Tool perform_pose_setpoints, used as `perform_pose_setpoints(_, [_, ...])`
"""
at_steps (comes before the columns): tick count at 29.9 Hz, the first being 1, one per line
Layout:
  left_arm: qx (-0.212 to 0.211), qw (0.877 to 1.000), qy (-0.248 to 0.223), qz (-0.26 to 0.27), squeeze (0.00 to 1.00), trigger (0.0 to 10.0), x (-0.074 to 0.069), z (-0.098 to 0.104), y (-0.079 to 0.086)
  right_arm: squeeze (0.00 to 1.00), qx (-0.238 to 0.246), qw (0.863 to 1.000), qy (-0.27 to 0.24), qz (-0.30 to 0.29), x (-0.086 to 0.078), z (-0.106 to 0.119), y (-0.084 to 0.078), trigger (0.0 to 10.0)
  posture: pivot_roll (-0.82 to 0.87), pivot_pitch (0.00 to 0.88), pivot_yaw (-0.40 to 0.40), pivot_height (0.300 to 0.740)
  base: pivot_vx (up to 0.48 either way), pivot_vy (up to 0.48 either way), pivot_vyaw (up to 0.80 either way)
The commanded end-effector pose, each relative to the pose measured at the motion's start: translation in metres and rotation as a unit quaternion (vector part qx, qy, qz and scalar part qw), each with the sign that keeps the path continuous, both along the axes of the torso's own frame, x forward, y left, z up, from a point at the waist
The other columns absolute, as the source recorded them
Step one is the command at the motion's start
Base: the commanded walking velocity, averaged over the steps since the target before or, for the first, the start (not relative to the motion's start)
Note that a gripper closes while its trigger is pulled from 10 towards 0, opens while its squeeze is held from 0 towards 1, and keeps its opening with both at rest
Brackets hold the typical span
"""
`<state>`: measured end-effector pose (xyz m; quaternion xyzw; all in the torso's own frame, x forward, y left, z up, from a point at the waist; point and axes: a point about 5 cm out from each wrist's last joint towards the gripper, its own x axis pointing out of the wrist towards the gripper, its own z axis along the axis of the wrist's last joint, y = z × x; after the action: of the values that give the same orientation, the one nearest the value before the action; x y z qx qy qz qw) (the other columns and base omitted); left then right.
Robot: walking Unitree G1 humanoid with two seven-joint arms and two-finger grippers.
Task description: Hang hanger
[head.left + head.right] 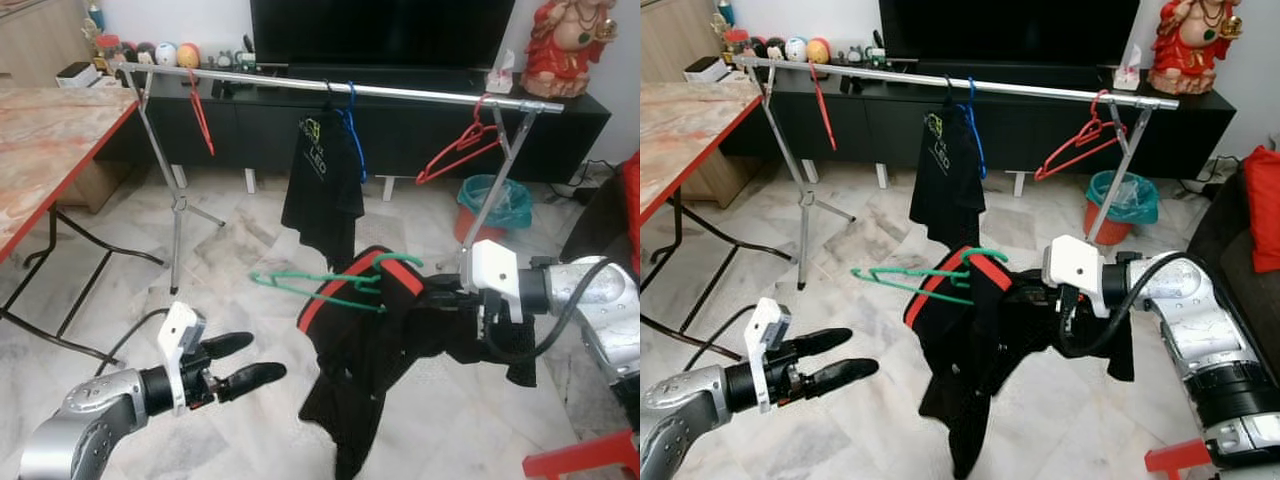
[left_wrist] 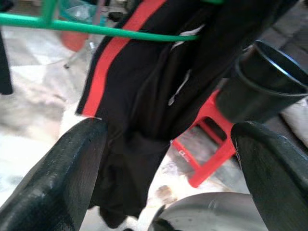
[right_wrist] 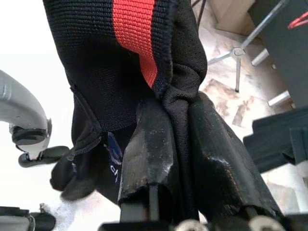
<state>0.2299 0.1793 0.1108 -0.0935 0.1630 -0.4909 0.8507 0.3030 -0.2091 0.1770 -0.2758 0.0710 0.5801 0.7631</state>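
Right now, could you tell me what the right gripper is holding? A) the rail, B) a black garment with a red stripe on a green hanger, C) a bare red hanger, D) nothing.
B: the right gripper has its jaws shut on the black garment, which hangs on the green hanger short of the rail.

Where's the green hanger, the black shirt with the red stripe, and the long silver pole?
green hanger [image 1: 300,283]: left eye view, on its lower bar.
black shirt [image 1: 360,380]: left eye view, on the hanging cloth.
silver pole [image 1: 420,93]: left eye view, on a bare stretch.
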Motion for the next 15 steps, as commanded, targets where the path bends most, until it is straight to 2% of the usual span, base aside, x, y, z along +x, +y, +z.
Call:
perform_pose_setpoints(1, [0.005, 1.000, 0.003, -0.015, 0.00, 10.0, -0.002, 0.001, -0.002, 0.00, 0.006, 1.000, -0.013, 0.002, -0.001, 0.009, -0.003, 10.0, -0.02, 0.000, 0.009, 0.740, 0.000, 0.000, 0.00])
perform_pose_setpoints(7, [0.020, 1.000, 0.009, -0.020, 0.00, 10.0, -0.004, -0.001, 0.003, 0.00, -0.018, 1.000, -0.007, 0.000, -0.003, 0.006, -0.008, 10.0, -0.02, 0.000, 0.016, 0.740, 0.000, 0.000, 0.00])
perform_pose_setpoints(11, [0.076, 0.996, 0.014, -0.034, 0.00, 10.0, -0.008, -0.002, 0.017, 0.00, -0.087, 0.996, 0.003, 0.010, -0.006, -0.004, -0.017, 10.0, -0.02, 0.000, 0.022, 0.740, 0.000, 0.000, 0.00])
perform_pose_setpoints(15, [0.106, 0.994, 0.014, -0.037, 0.00, 10.0, -0.009, -0.002, 0.025, 0.00, -0.100, 0.995, 0.003, 0.023, -0.009, -0.005, -0.019, 10.0, -0.02, 0.000, 0.025, 0.740, 0.000, 0.000, 0.00])
